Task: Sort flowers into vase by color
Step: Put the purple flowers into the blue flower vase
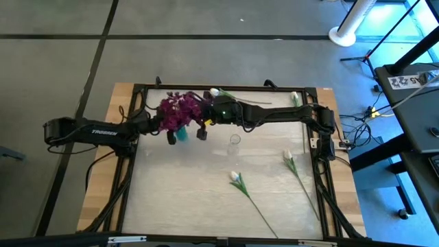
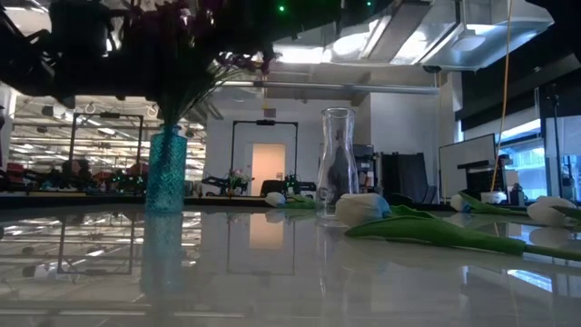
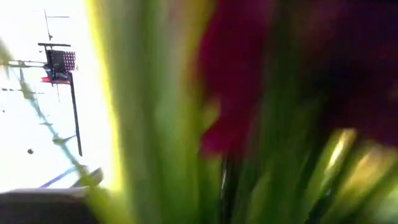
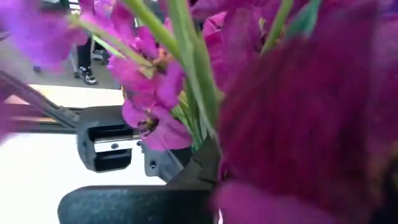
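A bunch of purple-magenta flowers (image 1: 180, 108) stands with its stems in a teal vase (image 2: 166, 173) at the table's far left. It fills both wrist views (image 4: 298, 112) (image 3: 249, 81). My right gripper (image 1: 204, 118) reaches across from the right into the bunch and is shut on a green stem. My left gripper (image 1: 159, 122) is at the bunch's left side, its fingers hidden by blossoms. A clear glass vase (image 1: 234, 142) stands empty to the right of the teal one. White tulips lie flat on the table (image 1: 236, 177) (image 1: 288, 158) (image 1: 295, 98) (image 1: 216, 91). My right gripper has a purple flower's green stem (image 4: 200, 118) between its fingers, below the blossoms. It comes level from the table's right side, across the upright stem. Blossoms close to the camera hide one finger and most of the contact.
The dark frame (image 1: 226, 88) runs round the table's edges. The clear vase also shows in the low view (image 2: 337, 163), with a tulip bud (image 2: 361, 209) and its leaf lying just in front. Bare tabletop lies toward the near edge (image 1: 185, 199).
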Motion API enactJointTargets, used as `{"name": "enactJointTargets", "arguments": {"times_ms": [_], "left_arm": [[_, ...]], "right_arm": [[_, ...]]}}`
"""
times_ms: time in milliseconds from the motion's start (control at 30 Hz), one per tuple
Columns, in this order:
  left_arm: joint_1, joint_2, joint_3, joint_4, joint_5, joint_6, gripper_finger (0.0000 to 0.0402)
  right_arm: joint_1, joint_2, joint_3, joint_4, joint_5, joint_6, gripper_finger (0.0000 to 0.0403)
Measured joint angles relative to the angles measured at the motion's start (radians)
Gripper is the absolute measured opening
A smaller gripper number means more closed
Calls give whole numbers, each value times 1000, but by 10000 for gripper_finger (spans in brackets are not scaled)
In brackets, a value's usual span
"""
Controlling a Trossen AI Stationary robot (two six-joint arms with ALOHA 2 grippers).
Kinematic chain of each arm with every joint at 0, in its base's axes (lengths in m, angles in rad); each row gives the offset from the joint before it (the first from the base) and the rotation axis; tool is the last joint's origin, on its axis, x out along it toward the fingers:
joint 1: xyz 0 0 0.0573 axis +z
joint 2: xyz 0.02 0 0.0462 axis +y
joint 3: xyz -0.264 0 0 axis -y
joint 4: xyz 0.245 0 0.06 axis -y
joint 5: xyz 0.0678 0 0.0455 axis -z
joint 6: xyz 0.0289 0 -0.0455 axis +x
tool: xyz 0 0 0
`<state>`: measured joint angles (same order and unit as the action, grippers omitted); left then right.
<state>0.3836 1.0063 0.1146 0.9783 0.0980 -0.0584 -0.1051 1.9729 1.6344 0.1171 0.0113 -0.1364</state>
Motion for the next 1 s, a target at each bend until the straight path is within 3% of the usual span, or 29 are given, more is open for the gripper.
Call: {"name": "enactJointTargets", "arguments": {"times_ms": [167, 333, 500, 633, 800, 1000], "left_arm": [[-6, 0, -8, -15, 0, -2, 143], [-2, -1, -7, -41, -2, 34, 180], [-2, -55, 18, -198, 22, 40, 210], [-2, -103, 32, -280, 17, 64, 217], [-2, -179, 32, -329, 14, 79, 218], [-2, -299, 54, -538, 6, 84, 218]], "right_arm": [[0, 13, 0, 11, -57, 33, 26], [0, 41, -3, 15, -57, 36, 74], [0, 46, -3, 16, -57, 35, 119], [0, 46, -3, 26, -57, 27, 132], [0, 46, -3, 41, -57, 8, 110], [-1, 47, 13, 34, -57, -33, 15]]}}
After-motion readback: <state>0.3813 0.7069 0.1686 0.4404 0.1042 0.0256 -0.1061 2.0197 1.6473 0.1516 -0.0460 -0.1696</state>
